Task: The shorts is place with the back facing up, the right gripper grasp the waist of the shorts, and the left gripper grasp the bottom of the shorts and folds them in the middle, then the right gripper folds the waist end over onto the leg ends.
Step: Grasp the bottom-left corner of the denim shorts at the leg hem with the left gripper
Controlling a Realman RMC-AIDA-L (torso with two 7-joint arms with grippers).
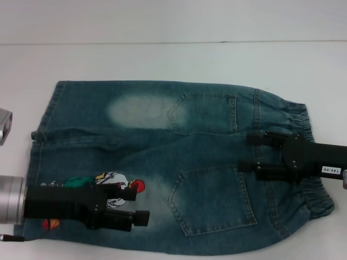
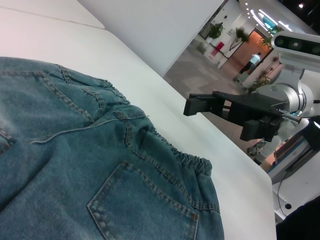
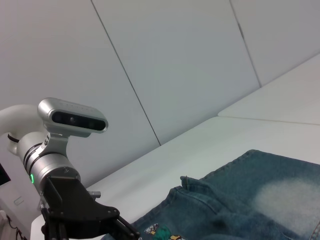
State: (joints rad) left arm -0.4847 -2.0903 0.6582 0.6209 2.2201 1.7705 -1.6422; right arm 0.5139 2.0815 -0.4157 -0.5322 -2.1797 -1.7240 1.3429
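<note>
The shorts (image 1: 162,157) lie flat on the white table (image 1: 162,59), back up, both back pockets showing. The gathered waist (image 1: 317,192) is at the right and the leg hems (image 1: 46,116) at the left. My left gripper (image 1: 139,205) hovers over the cartoon patch (image 1: 111,181) near the lower leg end, open and empty. My right gripper (image 1: 246,151) is open over the pocket area just inside the waist, holding nothing. The left wrist view shows the waistband (image 2: 165,155) with the right gripper (image 2: 192,106) above it. The right wrist view shows the left gripper (image 3: 125,230) beside the denim (image 3: 260,200).
A grey metal part (image 1: 4,125) pokes in at the left edge beside the leg hems. The table's far edge meets the wall (image 1: 162,42). In the left wrist view the table edge (image 2: 250,165) drops off toward an open room.
</note>
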